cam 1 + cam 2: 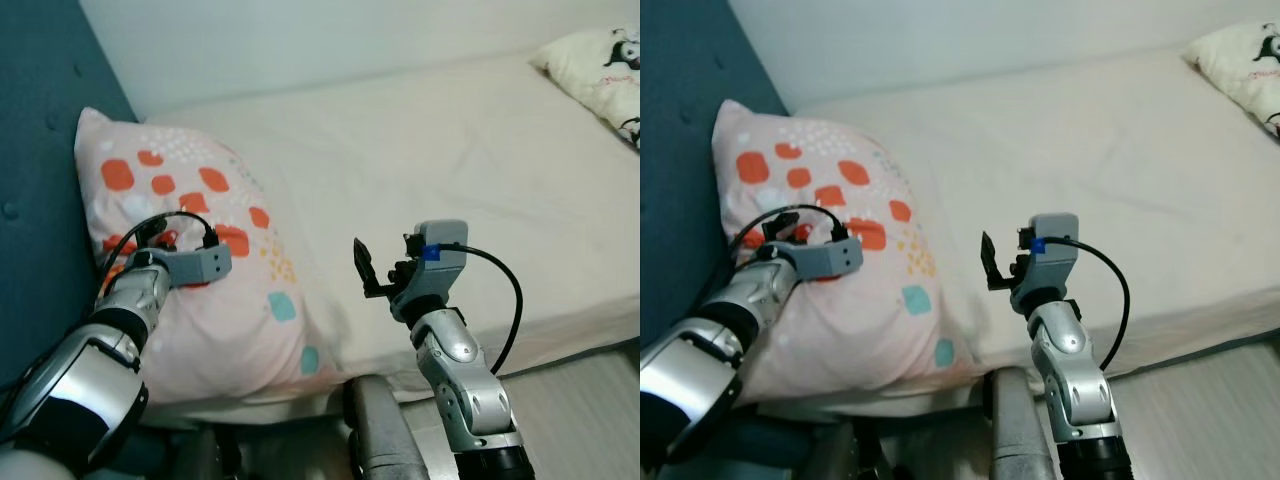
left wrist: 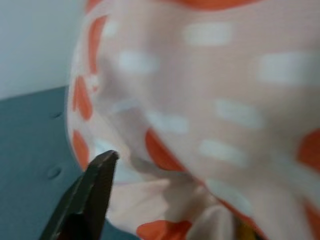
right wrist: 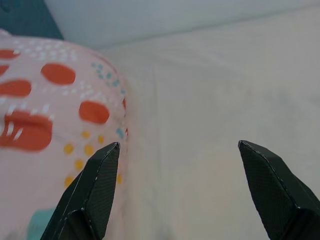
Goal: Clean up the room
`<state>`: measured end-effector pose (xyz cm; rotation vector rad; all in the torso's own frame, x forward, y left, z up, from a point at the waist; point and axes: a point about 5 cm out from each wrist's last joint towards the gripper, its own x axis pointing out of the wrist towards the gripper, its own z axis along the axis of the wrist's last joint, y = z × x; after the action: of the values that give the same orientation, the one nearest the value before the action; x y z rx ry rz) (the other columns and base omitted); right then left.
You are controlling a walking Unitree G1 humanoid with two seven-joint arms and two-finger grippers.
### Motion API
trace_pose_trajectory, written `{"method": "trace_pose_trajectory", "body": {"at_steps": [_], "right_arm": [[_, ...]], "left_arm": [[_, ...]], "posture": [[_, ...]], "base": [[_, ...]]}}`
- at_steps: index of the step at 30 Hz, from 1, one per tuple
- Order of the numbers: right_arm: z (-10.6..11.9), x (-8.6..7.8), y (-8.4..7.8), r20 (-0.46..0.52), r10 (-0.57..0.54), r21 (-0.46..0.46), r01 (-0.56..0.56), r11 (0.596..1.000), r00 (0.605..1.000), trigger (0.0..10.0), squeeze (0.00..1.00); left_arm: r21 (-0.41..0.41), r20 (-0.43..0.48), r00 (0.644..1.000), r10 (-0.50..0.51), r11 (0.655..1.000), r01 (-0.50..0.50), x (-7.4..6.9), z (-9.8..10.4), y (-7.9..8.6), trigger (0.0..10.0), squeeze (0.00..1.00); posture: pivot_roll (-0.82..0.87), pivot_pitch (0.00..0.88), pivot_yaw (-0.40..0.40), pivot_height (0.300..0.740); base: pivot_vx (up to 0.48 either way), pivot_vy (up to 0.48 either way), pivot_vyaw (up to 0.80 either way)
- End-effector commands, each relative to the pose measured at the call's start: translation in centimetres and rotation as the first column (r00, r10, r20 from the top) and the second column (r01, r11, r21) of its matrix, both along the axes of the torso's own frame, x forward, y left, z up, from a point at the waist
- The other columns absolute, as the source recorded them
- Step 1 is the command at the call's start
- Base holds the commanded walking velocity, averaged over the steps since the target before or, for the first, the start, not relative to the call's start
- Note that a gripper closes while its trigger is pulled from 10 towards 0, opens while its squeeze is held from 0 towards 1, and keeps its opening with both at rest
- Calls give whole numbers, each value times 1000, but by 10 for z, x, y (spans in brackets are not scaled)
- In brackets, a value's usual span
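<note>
A pink pillow (image 1: 225, 300) with orange, white and teal spots leans against the blue headboard (image 1: 40, 150) at the left end of the bed. My left gripper (image 1: 150, 235) is pressed into the pillow's left side. In the left wrist view one black finger (image 2: 92, 192) shows beside bunched pillow cloth (image 2: 210, 125); the other finger is hidden behind the cloth, which looks pinched. My right gripper (image 1: 362, 268) hangs open over the bed's front edge, just right of the pillow, with nothing between its fingers (image 3: 95, 192).
The cream mattress (image 1: 450, 160) stretches to the right. A white pillow with black cartoon prints (image 1: 600, 70) lies at its far right end. Pale wall runs behind. Light floor (image 1: 600, 400) shows at the lower right, and a grey post (image 1: 375, 430) stands below the bed edge.
</note>
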<state>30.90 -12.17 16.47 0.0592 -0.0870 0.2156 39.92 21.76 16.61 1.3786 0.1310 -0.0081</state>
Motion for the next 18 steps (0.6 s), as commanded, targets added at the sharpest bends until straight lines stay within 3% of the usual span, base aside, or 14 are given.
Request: {"method": "trace_pose_trajectory", "body": {"at_steps": [1,2,3,4,5,6,8,9,10,11,12,13,17,18], "right_arm": [[1,0,2,5,5,5,-5,1000,1000,10000,0],[1,1,3,7,7,7,-7,1000,1000,10000,0],[1,1,3,7,7,7,-7,1000,1000,10000,0],[2,2,4,10,9,8,-9,1000,1000,10000,0],[2,4,5,13,12,9,-12,1000,1000,10000,0],[2,4,5,13,12,9,-12,1000,1000,10000,0],[4,5,5,20,15,9,-15,1000,1000,10000,0],[4,5,5,20,15,9,-15,1000,1000,10000,0],[5,5,5,29,20,15,-20,1000,999,10000,0],[5,5,5,29,20,15,-20,1000,999,10000,0],[5,5,4,34,23,21,-23,1000,999,10000,0],[5,6,4,36,25,23,-26,999,999,10000,0],[5,7,4,37,26,24,-27,999,999,10000,0],[5,7,4,38,30,25,-31,999,999,10000,0]], "left_arm": [[-74,65,998,-9,997,14,5,19,2,10000,698],[-227,182,983,7,973,35,11,48,2,10000,0],[-227,182,983,7,973,35,11,48,2,10000,0],[-396,266,963,38,915,73,14,72,3,10000,0],[-591,321,944,78,795,136,15,93,5,10000,0],[-591,321,944,78,795,136,15,93,5,10000,0],[-816,360,928,91,512,267,15,115,10,10000,0],[-816,360,928,91,512,267,15,115,10,10000,0],[-860,358,930,78,415,296,14,115,12,10000,0],[-860,358,930,78,415,296,14,115,12,10000,0],[-893,335,940,71,342,292,13,108,15,10000,0],[-914,282,957,68,323,246,10,88,17,10000,0],[-927,243,968,66,310,211,8,72,19,10000,0],[-950,186,980,72,268,161,4,50,18,10000,0]], "posture": [[-323,220,86,565],[-317,217,85,560],[-317,217,85,560],[-313,215,84,555],[-310,212,85,550],[-310,212,85,550],[-306,208,85,540],[-306,208,85,540],[-303,205,83,540],[-303,205,83,540],[-298,202,83,540],[-286,197,80,540],[-284,196,79,540],[-275,194,75,540]], "base": [[0,0,0],[0,0,0],[0,0,0],[0,0,0],[0,0,0],[0,0,0],[0,0,0],[0,0,0],[0,0,0],[0,0,0],[0,0,0],[0,0,0],[0,0,0],[0,0,0]]}}
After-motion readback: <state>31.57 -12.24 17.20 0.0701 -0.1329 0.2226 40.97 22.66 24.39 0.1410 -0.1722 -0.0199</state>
